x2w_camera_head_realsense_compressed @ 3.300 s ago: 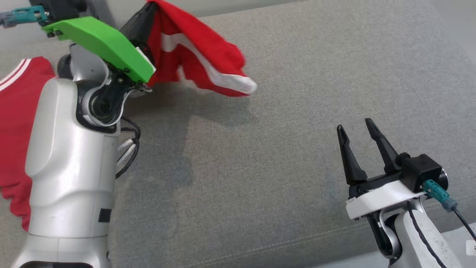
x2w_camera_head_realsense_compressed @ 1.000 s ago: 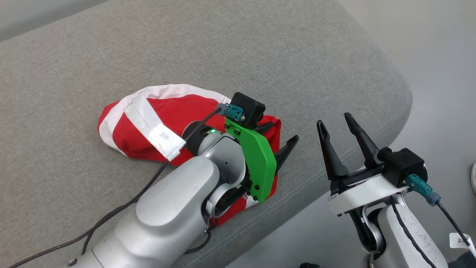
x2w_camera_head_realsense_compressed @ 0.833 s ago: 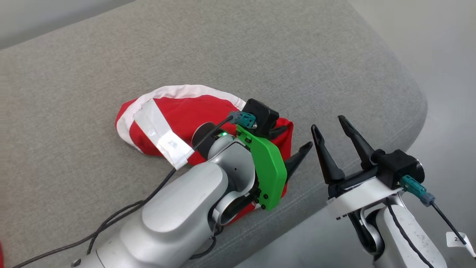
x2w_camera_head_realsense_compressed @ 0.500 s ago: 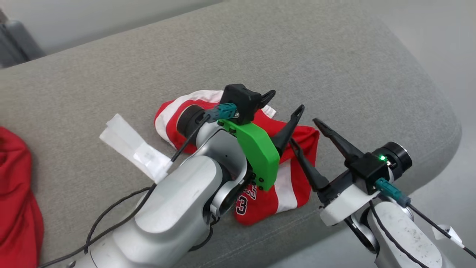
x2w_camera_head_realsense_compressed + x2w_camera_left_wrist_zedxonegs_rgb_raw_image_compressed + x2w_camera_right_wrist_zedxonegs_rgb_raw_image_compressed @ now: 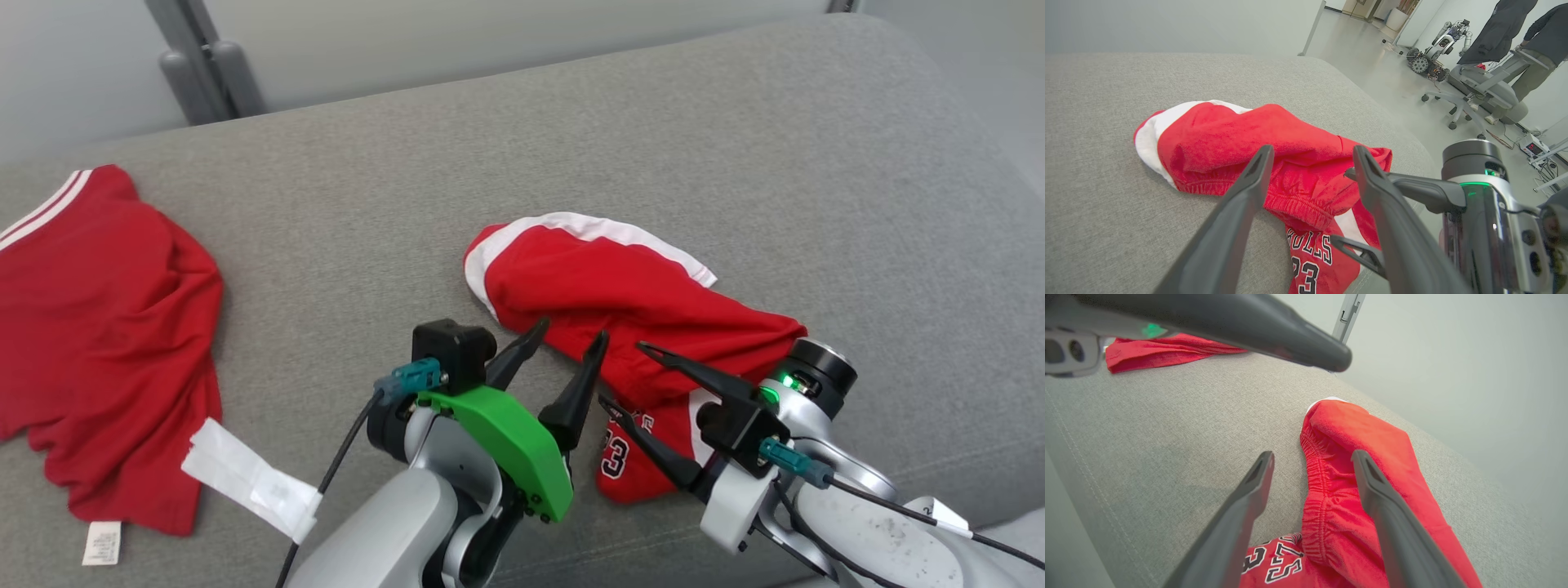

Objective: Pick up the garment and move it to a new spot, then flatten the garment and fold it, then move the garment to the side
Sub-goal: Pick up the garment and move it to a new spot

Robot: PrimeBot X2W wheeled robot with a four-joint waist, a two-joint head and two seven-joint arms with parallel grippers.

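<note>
Found the garment point(image 5: 620, 294), red shorts with white trim, lying bunched and partly doubled over on the grey cushion point(image 5: 735, 163), close to the cushion's front edge and toward its right end. Noted the printed number point(image 5: 614, 457) on the part nearest that front edge. Saw no part of the cloth lifted off the cushion.

Found the left end effector point(image 5: 571, 329) released, jaws spread wide and grasping nothing. Placed it just inside the cushion's front edge, fingertips at the elastic waistband point(image 5: 1298, 204). Unable to confirm contact with the cloth.

Found the right end effector point(image 5: 622, 374) likewise released and empty, low over the cushion's front edge. Noted, in the right wrist view, the waistband running between its two fingers. Unable to determine height above the cloth.

Recorded a second red garment point(image 5: 106, 327) toward the cushion's left end, well apart from the work.

Judged the relocation step complete and the flattening step in hand, with no grasp yet made.

Judged the next move to call for clamping the waistband at two separate points, then drawing these apart along the cushion to spread the cloth. Advise pinching a single layer only, avoiding the cushion cover, and keeping the cloth from sliding off the cushion's front edge.
</note>
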